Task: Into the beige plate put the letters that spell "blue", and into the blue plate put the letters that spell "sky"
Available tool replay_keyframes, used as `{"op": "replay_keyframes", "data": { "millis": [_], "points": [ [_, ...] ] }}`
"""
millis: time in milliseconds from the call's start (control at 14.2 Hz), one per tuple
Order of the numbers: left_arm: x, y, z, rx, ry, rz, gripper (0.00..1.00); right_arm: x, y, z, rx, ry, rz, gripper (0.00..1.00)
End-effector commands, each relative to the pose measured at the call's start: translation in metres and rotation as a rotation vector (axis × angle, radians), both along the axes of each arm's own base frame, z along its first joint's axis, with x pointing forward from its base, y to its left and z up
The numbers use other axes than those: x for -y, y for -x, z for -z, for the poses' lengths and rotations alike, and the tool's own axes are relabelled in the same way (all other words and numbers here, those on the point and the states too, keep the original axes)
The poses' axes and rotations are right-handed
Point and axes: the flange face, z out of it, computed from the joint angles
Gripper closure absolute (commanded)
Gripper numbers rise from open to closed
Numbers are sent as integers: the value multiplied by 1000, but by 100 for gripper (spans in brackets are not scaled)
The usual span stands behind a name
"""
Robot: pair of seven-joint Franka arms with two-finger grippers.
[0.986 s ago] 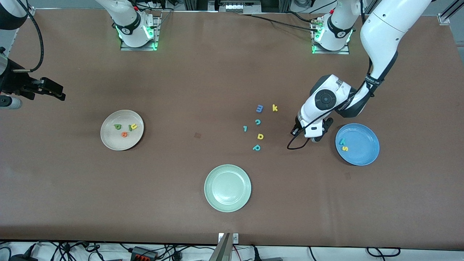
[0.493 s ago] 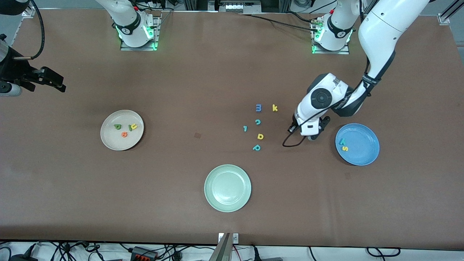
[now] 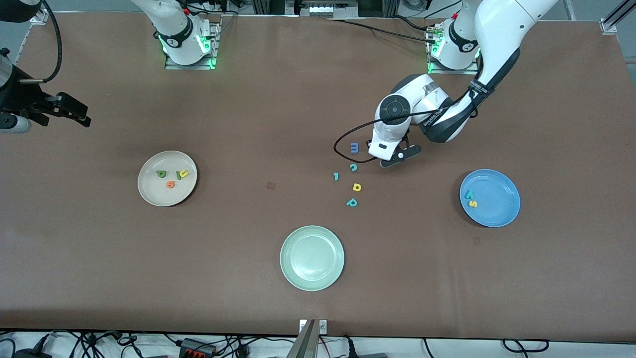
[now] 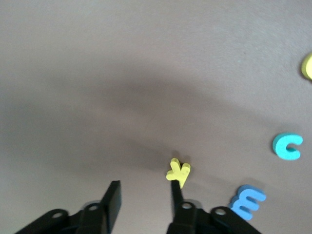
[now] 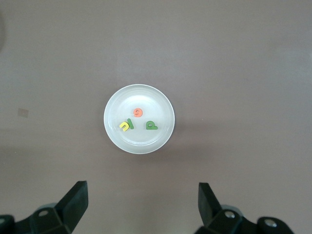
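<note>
while the left gripper (image 4: 144,195) hangs low over the loose letters in the middle of the table, its two black fingers stand partly apart and hold nothing; the small yellow foam letter k (image 4: 178,172) lies flat on the table just at the tip of one finger (image 4: 176,191), not between the two. in the front view the left arm's wrist hides that k. the right gripper (image 5: 141,200) waits high above the right arm's end of the table, jaws spread wide and empty, looking down on the round off-white beige plate (image 3: 149,195), which holds four letters: a green b (image 3: 161,174), a thin green l bar (image 3: 178,175), a yellow u (image 3: 183,173) and an orange e (image 3: 170,184). the round bright blue plate (image 3: 502,209) toward the left arm's end holds two: a teal y (image 3: 468,194) and a yellow s (image 3: 473,204). five other letters lie loose on the brown table cover (image 3: 278,109): a blue blocky one (image 3: 355,147), a teal c (image 3: 353,167), a small teal one (image 3: 336,176), a yellow a (image 3: 357,187) and a teal p-like one (image 3: 352,202). a third plate, pale green (image 3: 312,258), sits nearest the front camera. cables run along the table's edges.
</note>
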Motion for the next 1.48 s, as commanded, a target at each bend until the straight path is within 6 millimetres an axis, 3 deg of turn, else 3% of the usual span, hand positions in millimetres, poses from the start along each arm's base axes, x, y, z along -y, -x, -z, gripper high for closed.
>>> {"op": "replay_keyframes", "data": {
  "millis": [0, 282, 563, 1056, 1197, 1338, 1408],
  "points": [
    [4, 0, 0, 8, 36, 123, 46, 0, 2, 0, 8, 9, -17, 0],
    [7, 3, 13, 9, 123, 259, 46, 0, 6, 4, -30, 7, -4, 0],
    [9, 7, 32, 20, 202, 290, 46, 0, 6, 4, -28, 8, -3, 0],
    [3, 9, 55, 21, 193, 328, 50, 0, 6, 3, -25, 10, -6, 0],
    [4, 10, 55, 21, 193, 328, 60, 0, 6, 4, -27, 10, -4, 0],
    [0, 8, 57, 18, 193, 318, 93, 0, 6, 4, -27, 10, -4, 0],
    [-1, 7, 55, 18, 188, 316, 98, 0, 6, 4, -27, 10, -6, 0]
  ]
}}
